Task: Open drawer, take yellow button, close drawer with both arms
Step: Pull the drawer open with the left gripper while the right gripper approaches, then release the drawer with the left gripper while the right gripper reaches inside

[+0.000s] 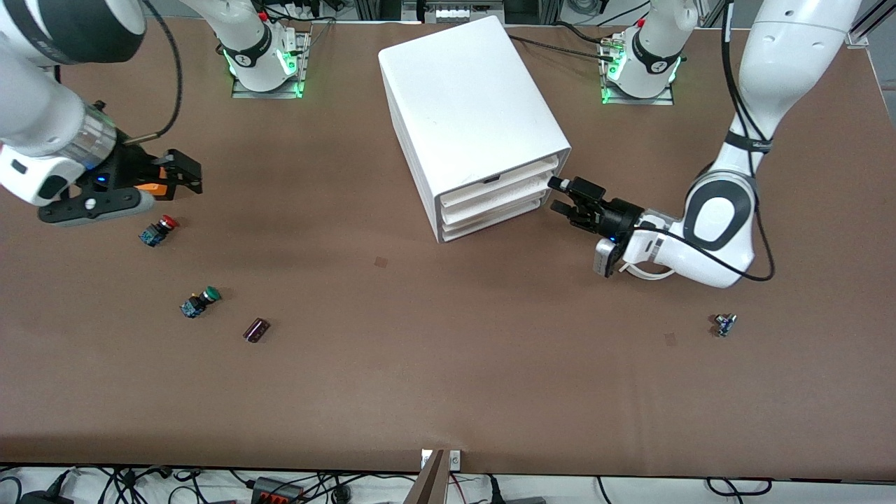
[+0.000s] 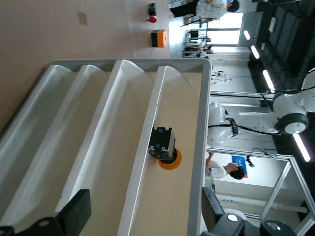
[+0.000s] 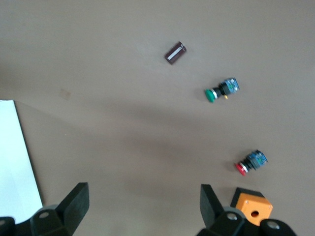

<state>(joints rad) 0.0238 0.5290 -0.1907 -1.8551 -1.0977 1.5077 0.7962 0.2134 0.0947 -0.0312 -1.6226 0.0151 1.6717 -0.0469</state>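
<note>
The white cabinet (image 1: 469,105) stands mid-table with its four drawers facing the left arm's end. The uppermost drawer (image 1: 500,183) sits in the cabinet, about level with the three below. In the left wrist view the orange-capped button (image 2: 165,150) lies inside that drawer (image 2: 187,196). My left gripper (image 1: 556,196) is open and empty just in front of the drawer fronts, also shown in its wrist view (image 2: 142,209). My right gripper (image 1: 190,175) is open and empty over bare table near the red button, also shown in its wrist view (image 3: 142,201).
A red-capped button (image 1: 159,229) and a green-capped button (image 1: 199,302) lie toward the right arm's end, also in the right wrist view (image 3: 251,162) (image 3: 221,90). A dark cylinder (image 1: 256,330) lies beside the green one. A small part (image 1: 724,324) lies toward the left arm's end.
</note>
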